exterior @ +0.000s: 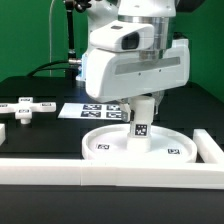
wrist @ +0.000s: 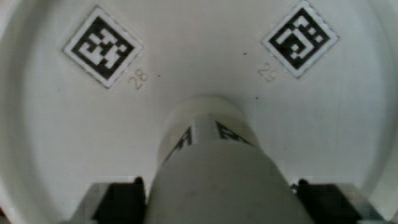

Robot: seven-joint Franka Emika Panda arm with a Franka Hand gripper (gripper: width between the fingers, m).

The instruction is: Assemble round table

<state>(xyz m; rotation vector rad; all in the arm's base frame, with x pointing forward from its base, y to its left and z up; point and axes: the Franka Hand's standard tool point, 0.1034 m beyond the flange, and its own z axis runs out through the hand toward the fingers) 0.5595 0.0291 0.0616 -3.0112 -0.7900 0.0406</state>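
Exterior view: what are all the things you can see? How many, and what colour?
disc: one, white, rimmed, at the table's front.
post: one, white, upright at the disc's middle.
cross-shaped piece: one, white, toward the exterior view's left, apart from the disc.
marker board: one, white with black tags, flat behind the disc.
rails: three seen, white, along the disc's front and the exterior view's right and left edges.
table: one, black.
arm: one, white, above the disc.
pincer: one, closed on the post.
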